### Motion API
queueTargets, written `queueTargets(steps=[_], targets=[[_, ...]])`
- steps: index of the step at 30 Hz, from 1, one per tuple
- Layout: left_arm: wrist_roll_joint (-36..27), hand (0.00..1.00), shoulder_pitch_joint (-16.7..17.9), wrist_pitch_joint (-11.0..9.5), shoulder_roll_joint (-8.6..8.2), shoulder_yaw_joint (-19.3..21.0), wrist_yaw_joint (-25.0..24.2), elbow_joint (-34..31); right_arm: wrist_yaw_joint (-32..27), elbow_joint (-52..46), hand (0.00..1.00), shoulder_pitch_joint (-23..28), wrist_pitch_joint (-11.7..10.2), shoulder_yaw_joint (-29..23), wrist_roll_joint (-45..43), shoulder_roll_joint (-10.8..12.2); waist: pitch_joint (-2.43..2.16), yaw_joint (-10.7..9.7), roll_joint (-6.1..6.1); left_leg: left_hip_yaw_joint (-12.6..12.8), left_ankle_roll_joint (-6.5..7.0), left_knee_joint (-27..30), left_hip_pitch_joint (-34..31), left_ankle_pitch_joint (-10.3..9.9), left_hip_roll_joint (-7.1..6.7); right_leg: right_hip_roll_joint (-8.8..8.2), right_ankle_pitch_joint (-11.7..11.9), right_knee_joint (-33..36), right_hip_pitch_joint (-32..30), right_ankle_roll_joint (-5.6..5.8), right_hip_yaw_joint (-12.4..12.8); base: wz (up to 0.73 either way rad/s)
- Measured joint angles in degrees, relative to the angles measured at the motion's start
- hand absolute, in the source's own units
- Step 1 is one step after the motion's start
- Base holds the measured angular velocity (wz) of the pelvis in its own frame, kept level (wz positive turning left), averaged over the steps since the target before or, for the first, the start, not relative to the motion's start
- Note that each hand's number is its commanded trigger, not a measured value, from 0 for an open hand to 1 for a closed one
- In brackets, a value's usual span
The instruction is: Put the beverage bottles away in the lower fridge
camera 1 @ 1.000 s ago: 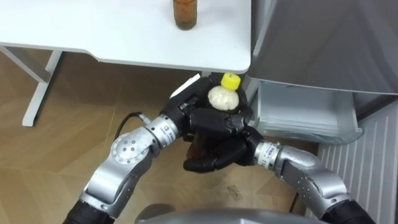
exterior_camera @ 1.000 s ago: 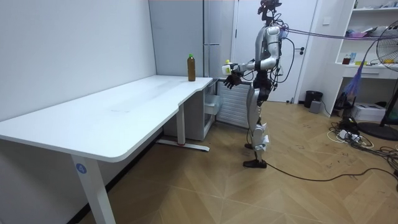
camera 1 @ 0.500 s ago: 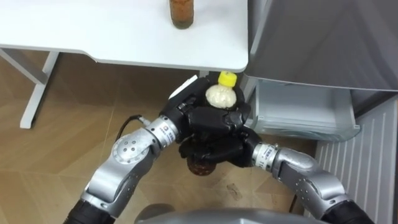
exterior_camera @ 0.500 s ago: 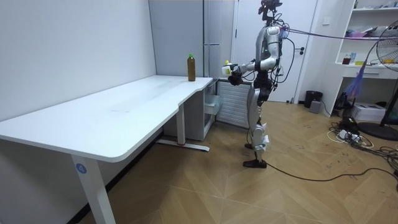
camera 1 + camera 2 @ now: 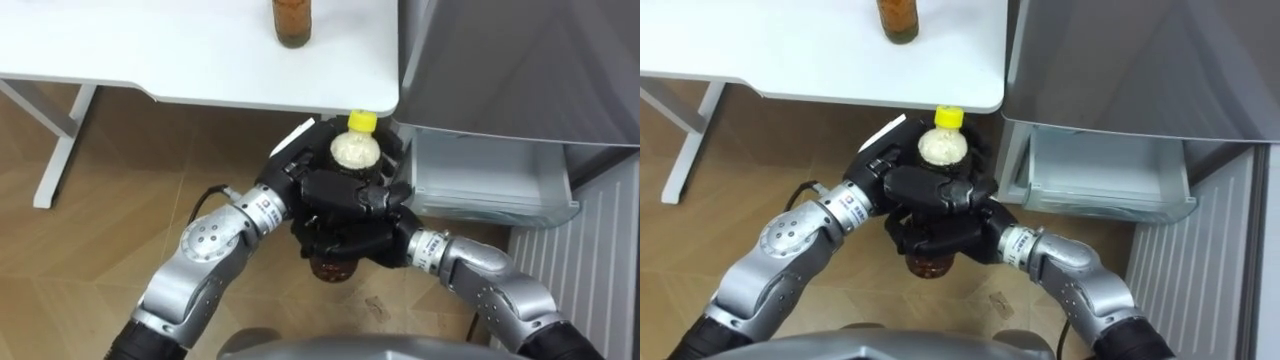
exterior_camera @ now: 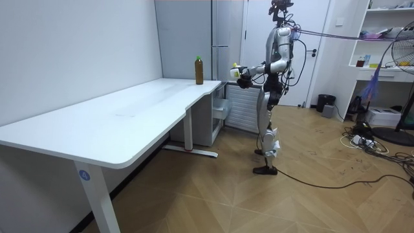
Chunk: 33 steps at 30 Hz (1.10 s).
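Bottle [image 5: 352, 152] w/ yellow cap sits upright in front of the robot, clamped by both hands. Left hand [image 5: 305, 185] wraps its fingers round the upper body, and right hand [image 5: 350, 243] curls round lower down, near the base. It hangs over the floor, just off the surface [image 5: 150, 55] corner, beside the open lower fridge drawer [image 5: 490, 190]. Progress, as I judge it: one drink picked up, not yet in the drawer. The second bottle [image 5: 294, 20] stands on the surface. Left to do: stow this one, fetch the other.
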Motion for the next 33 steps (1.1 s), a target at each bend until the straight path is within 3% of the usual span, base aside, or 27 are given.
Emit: queueTargets(steps=[4,14,20,27,33], targets=[[0.0,0.0,0.0,0.0,-0.3,-0.1,0.8,0.0,-0.2,0.0,1.0,0.0,0.0,0.0,0.1,0.0,0.15,0.0,0.34,0.0,0.0,-0.1,0.0,0.0,0.0,0.01,0.0,0.0,0.0,0.0,0.0,0.0],[0.6,0.0,-0.2,0.0,-0.45,1.1,0.7,-1.6,0.0,-0.6,1.0,0.0,0.0,-0.2,1.6,0.0,0.0,0.2,0.94,0.3,0.0,-0.1,0.2,0.0,0.09,0.06,0.0,0.0,-0.1,0.0,0.3,-0.01],[3.5,0.0,-2.8,-0.1,0.53,1.9,1.1,-5.0,0.2,-0.6,1.0,-0.1,-0.2,-0.4,4.3,-0.5,-0.01,0.6,0.93,0.1,0.0,0.3,0.2,0.0,0.09,0.06,0.0,0.0,0.1,-0.01,0.3,0.0],[2.2,0.0,-4.3,-5.9,0.23,8.2,3.3,-12.6,0.2,-0.5,1.0,0.1,-0.2,-0.4,4.2,-1.9,0.23,1.9,0.55,0.3,0.0,0.3,1.0,0.0,0.14,0.1,0.0,0.1,0.7,-0.01,0.6,-0.01],[2.2,0.0,-4.5,-6.0,0.14,12.4,5.9,-14.9,1.4,-0.5,1.0,2.1,0.0,-1.6,3.0,-3.3,0.2,2.5,0.84,0.2,0.08,0.8,1.1,-0.2,0.21,0.14,0.0,0.0,1.1,-0.06,0.4,0.0]])
